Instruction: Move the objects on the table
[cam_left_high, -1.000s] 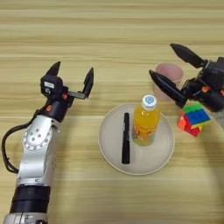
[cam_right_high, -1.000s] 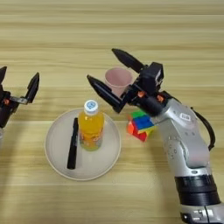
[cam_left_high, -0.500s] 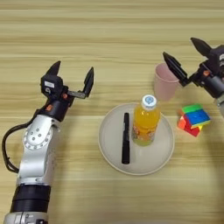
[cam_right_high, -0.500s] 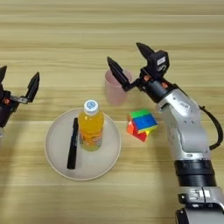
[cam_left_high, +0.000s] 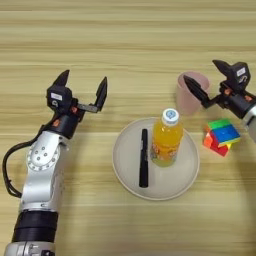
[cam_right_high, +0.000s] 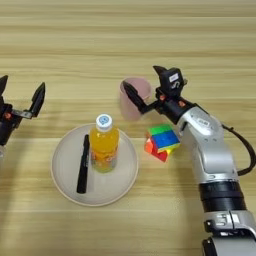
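Observation:
A pale pink cup (cam_left_high: 189, 97) stands upright on the table (cam_left_high: 125, 40), right of centre. My right gripper (cam_right_high: 139, 75) is open at the cup. One finger crosses the cup's front and the other is at its far right side; whether either touches I cannot tell. The multicoloured puzzle cube (cam_left_high: 222, 136) lies on the wood just in front of that gripper's wrist. An orange-juice bottle (cam_left_high: 166, 142) with a white cap stands upright on the round cream plate (cam_left_high: 125, 170). My left gripper (cam_left_high: 85, 76) hangs open over bare wood at the left, holding nothing.
A black pen (cam_left_high: 144, 157) lies lengthwise on the plate, left of the bottle. The right forearm (cam_right_high: 210, 150) runs along the right side, next to the cube. The left arm (cam_left_high: 42, 165) runs down the left side.
My right gripper came down lower, and its fingers now flank the cup. The left gripper, bottle, pen and plate have stayed put.

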